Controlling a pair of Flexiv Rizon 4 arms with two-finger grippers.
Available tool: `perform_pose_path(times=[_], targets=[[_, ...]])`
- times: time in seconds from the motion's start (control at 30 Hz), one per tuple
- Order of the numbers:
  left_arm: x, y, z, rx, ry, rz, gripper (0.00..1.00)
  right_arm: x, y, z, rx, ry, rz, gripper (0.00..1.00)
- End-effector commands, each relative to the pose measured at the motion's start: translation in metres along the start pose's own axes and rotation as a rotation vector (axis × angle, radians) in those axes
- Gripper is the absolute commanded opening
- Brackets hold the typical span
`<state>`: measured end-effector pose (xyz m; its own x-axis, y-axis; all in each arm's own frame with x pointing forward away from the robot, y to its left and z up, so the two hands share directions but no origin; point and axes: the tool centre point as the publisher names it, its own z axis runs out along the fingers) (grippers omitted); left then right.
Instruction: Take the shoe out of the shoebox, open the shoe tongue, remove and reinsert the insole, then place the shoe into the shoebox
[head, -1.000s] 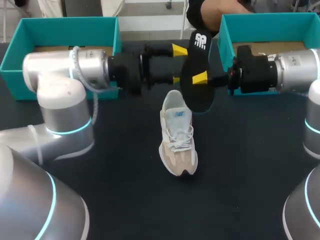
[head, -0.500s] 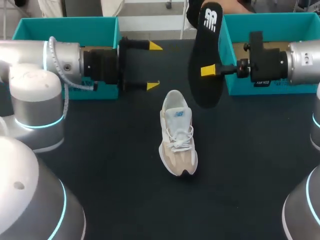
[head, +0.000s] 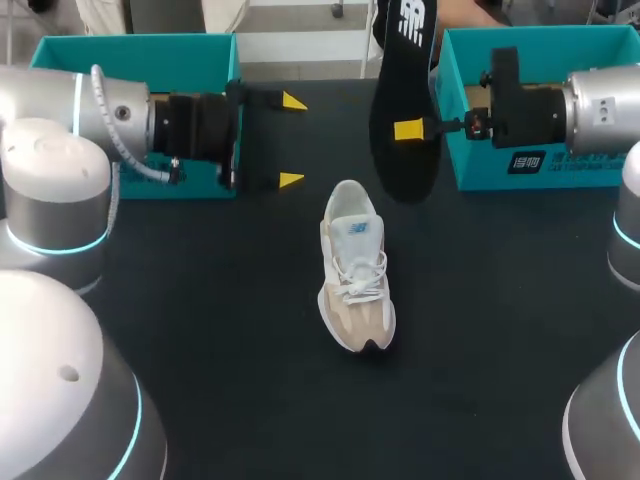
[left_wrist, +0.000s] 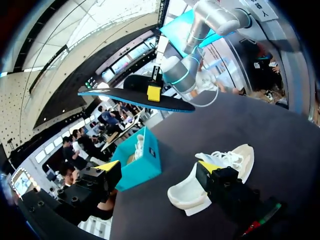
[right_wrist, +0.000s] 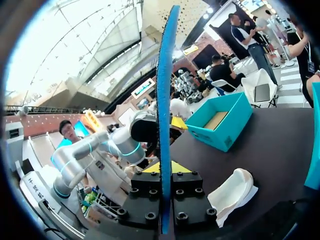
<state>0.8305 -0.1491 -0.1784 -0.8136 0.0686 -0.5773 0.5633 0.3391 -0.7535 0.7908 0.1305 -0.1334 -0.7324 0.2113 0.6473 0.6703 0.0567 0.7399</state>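
insole's out: the right tool (head: 408, 130) is clamped on the black insole (head: 400, 172), on edge above the shoe (head: 355, 270) on the desk (head: 200, 330). the left tool (head: 292, 140) opposite stands apart, empty. next, i reckon, angle it down into the shoe's opening.

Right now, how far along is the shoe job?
Done: the shoe is out of the box, standing on the table, and its insole is removed. In hand: the right gripper holds the insole in the air behind the shoe, and the left gripper is open and empty. Left: reinsert the insole, then put the shoe in a shoebox.
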Motion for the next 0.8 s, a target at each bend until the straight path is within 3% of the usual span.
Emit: perform_pose_path(times=[0.03, 0.57, 0.67, 0.8], targets=[[-0.002, -0.001, 0.000, -0.009, 0.016, -0.001, 1.00, 0.000, 0.000, 0.002, -0.001, -0.002, 0.000, 0.00], [-0.002, -0.001, 0.000, -0.009, 0.016, -0.001, 1.00, 0.000, 0.000, 0.002, -0.001, -0.002, 0.000, 0.00], [0.011, 0.008, -0.002, -0.044, 0.042, -0.022, 1.00, 0.000, 0.000, 0.002, -0.001, -0.002, 0.000, 0.00], [0.030, 0.022, 0.002, -0.080, 0.054, -0.041, 1.00, -0.024, 0.000, 0.007, 0.017, -0.007, -0.092, 0.00]])
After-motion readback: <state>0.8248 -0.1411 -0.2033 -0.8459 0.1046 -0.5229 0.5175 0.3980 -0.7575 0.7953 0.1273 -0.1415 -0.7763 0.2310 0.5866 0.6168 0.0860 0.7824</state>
